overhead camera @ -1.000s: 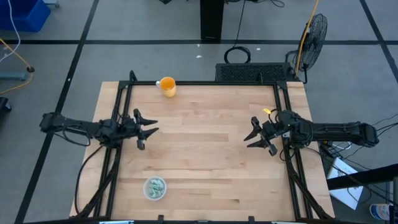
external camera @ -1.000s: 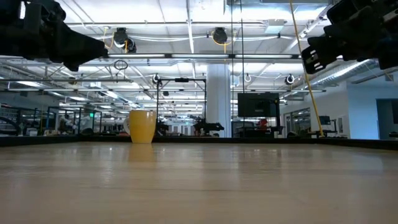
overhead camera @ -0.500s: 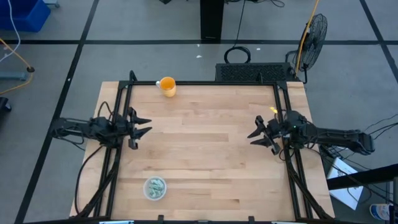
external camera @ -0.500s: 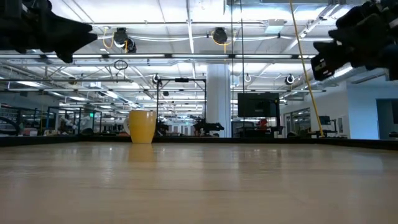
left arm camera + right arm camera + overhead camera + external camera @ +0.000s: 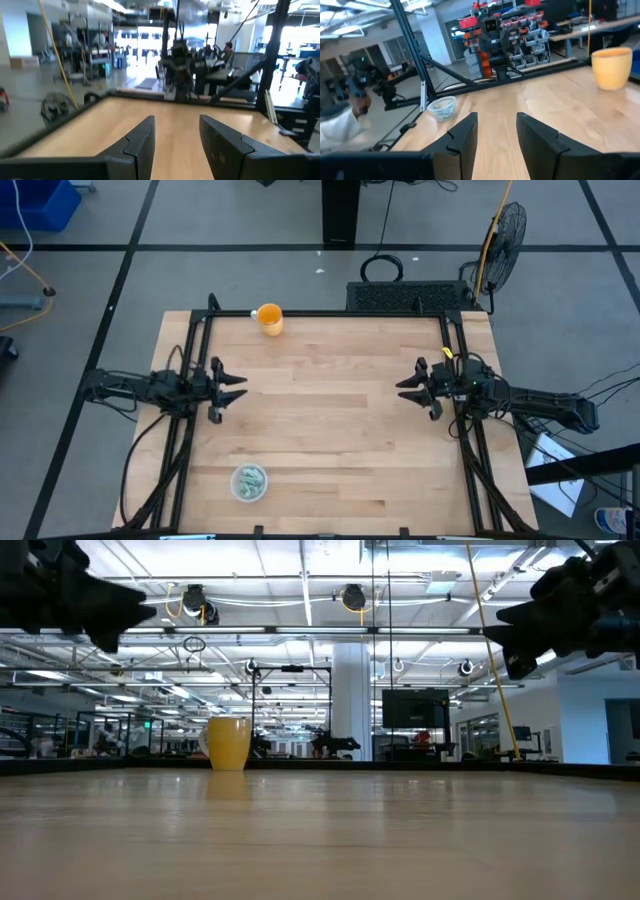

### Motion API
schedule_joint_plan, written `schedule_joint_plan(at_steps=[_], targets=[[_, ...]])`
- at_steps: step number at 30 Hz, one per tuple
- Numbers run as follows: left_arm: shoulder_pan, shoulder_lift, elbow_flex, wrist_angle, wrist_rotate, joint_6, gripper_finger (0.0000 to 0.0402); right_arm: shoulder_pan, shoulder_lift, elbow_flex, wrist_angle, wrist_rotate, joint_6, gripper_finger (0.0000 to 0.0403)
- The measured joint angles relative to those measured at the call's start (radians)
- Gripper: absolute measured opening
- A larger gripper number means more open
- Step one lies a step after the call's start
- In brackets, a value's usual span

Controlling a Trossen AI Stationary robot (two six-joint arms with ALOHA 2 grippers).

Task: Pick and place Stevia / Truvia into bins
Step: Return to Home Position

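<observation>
- A pale wooden table (image 5: 330, 430) is sitting on a grey floor crossed by dark lines, and a standing fan (image 5: 505, 230) is waiting off its far right corner. In the low view a wide hall with ceiling lights is stretching away behind the table.
- The clear plastic cup (image 5: 249, 482) is standing upright near the table's near edge, on the left arm's side. The green and white sachets (image 5: 250, 478) are lying heaped inside it — how many cannot be told.
- In the right wrist view the same cup (image 5: 441, 107) is showing its green contents close to the table's edge.
- A yellow cup (image 5: 269, 318) is standing at the far edge, well apart from the clear one, and it is rising against the hall in the low view (image 5: 229, 743).
- The left gripper (image 5: 240, 387) is hovering above the table's left side with its fingers partly parted and nothing between them. In its own wrist view the two dark fingers (image 5: 142, 137) are framing bare wood.
- The right gripper (image 5: 403, 391) is hanging over the right side, facing the left one across the bare middle — its fingers (image 5: 462, 135) are likewise parted and holding nothing.
- Both grippers are well apart from the clear cup.
- In the low view both are floating high above the wood, the left gripper (image 5: 110, 615) at one top corner and the right gripper (image 5: 520, 640) at the other.
</observation>
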Motion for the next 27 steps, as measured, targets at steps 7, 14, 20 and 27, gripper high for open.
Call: schedule_joint_plan(at_steps=[7,14,20,27], targets=[[0.000,0.006,-0.045,0.013,-0.004,-0.020,0.0159,0.000,0.000,-0.001,-0.009,-0.003,0.031,0.0130],[0.001,0.027,-0.043,-0.005,-0.008,-0.014,0.0159,0.000,0.000,-0.001,-0.089,-0.003,0.028,0.0130],[0.001,0.032,-0.043,-0.005,-0.011,-0.021,0.0159,0.000,0.001,-0.002,-0.148,-0.003,0.004,0.0130],[0.001,0.032,-0.043,-0.005,-0.011,-0.022,0.0159,0.000,0.000,-0.002,-0.146,-0.003,0.002,0.0130]])
